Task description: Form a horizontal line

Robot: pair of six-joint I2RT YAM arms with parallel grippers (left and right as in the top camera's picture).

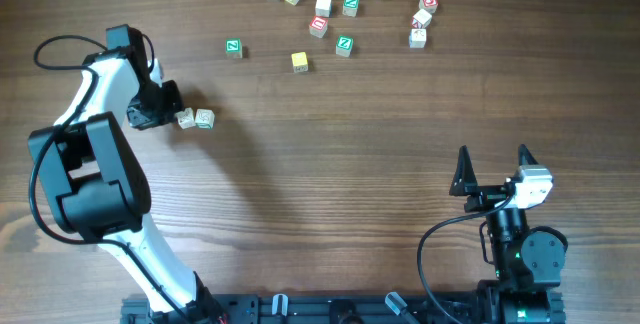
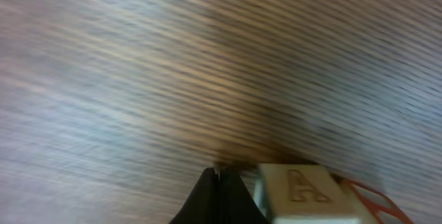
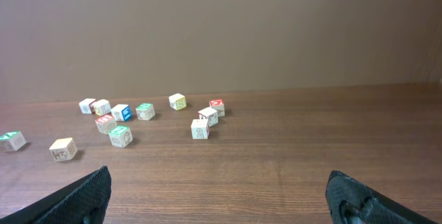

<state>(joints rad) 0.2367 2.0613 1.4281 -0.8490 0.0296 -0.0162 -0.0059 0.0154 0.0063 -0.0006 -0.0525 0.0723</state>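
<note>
Dark wood-grain bench (image 1: 330, 194) fills the overhead view, and a plain brown wall (image 3: 221, 30) stands behind it in the right wrist view. At the left lies the row of letter cubes (image 1: 195, 118). Two pale cubes show, touching each other, and the nearer one meets the tip of the left hand (image 1: 158, 110); whether a third sits under that hand cannot be told. The blurred left wrist view shows two dark fingers, shut together, just beside a pale cube marked A (image 2: 304, 191), so the hand is not gripping it. Loose cubes (image 1: 323, 6) with red, green and yellow faces lie scattered at the far side, well apart from the row. The right hand (image 1: 495, 169) is near the front, fingers spread wide.
</note>
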